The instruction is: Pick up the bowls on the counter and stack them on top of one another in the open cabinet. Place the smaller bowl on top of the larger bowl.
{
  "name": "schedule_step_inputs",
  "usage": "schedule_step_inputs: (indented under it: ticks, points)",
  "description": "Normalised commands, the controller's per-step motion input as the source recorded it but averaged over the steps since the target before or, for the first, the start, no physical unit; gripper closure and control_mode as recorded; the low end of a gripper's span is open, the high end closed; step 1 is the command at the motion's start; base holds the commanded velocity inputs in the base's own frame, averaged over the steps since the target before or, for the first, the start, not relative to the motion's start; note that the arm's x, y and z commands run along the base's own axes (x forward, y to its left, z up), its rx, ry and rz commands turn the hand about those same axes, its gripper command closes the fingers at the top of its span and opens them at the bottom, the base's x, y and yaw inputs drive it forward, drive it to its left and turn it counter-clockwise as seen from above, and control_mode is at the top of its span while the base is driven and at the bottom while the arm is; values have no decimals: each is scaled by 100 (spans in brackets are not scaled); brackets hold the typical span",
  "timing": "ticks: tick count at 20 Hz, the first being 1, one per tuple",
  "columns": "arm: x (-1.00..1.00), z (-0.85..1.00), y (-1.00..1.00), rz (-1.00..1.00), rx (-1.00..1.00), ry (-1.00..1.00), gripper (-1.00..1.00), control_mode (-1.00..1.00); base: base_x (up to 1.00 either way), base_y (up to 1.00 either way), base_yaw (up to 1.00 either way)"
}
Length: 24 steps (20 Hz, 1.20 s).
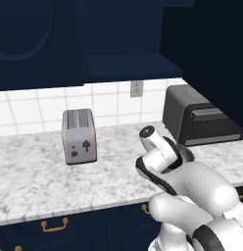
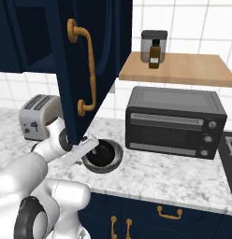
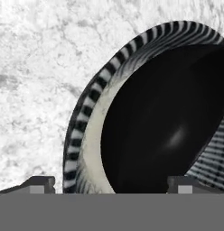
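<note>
Left base view: the white arm is reaching over the white-and-grey marble surface (image 1: 35,171); right base view: the small glossy black bowl (image 2: 102,154) is sitting inside the wide ribbed dark grey bowl (image 2: 115,163) on that surface; hand view: the claw (image 3: 111,184) is hovering above both, jaws spread wide, gripping nothing.

Smaller round bowl (image 3: 168,131): glossy black, a soft pale highlight inside. Larger round bowl (image 3: 93,97): outer wall ribbed in dark grey and off-white bands, inner wall pale cream-grey. Long stone-look counter (image 1: 30,166): white with grey marbled veining. Boxy metal toaster (image 1: 78,136): silver-grey, dark slots and knobs. Box-shaped toaster oven (image 2: 174,122): black body, grey trim strips. Open wall cabinet door (image 2: 85,56): deep navy with a curved brass handle. Wooden wall shelf (image 2: 183,69): light tan. Tiled backsplash (image 1: 30,110): white, pale grey grout.
</note>
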Motion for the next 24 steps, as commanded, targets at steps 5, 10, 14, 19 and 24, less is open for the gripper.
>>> schedule_step_inputs:
  ticks: [5, 10, 14, 19, 24]
  points:
    - [32, -28, 0, 0, 0, 0, -100, -100, 0, 0, 0]
    - [-2, -27, 0, 0, 0, 0, 100, -100, 0, 0, 0]
    - [-38, -1, 0, 0, 0, 0, 100, -100, 0, 0, 0]
    - [-67, 52, 0, 1, 2, -1, 100, -100, 0, 0, 0]
    - [-69, 100, 12, 7, 0, -8, 100, -100, 0, 0, 0]
